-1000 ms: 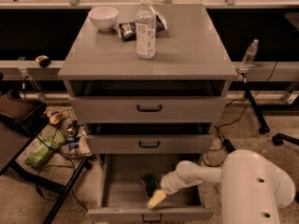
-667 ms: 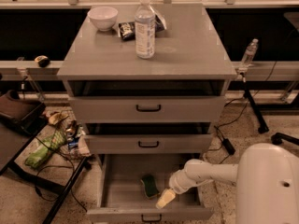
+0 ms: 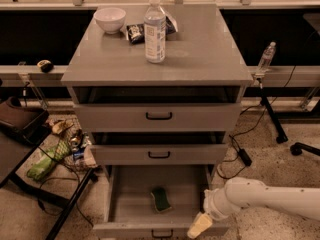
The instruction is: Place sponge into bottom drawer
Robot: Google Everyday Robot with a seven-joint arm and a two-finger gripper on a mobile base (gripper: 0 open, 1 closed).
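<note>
Speckled flooring is seen around the pulled-out bottom drawer, wherein the sponge lies flat, apart from the tool at its front-right corner; tool opening cannot be told.

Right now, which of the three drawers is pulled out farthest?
The bottom drawer, holding the sponge; the upper drawers barely protrude. The gripper hangs by its front right corner.

You see the sponge lying green side up on the floor of the pulled-out bottom drawer, near its middle. Your gripper hangs apart from it, at the drawer's front right corner, below the cabinet
</note>
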